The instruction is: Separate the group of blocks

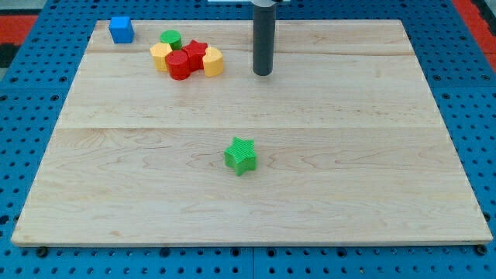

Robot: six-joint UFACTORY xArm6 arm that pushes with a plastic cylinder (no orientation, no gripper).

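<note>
A tight group of blocks sits near the view's top left of the wooden board (310,155): a green cylinder (170,39) at the back, a yellow block (160,56) on the left, a red cylinder (179,66) in front, a red star-like block (196,53) in the middle and a yellow block (212,61) on the right. They touch one another. My tip (263,73) rests on the board to the right of the group, apart from the right yellow block by a small gap.
A blue cube (121,29) stands alone at the board's top left corner. A green star block (241,155) lies alone near the board's middle. Blue pegboard surrounds the board.
</note>
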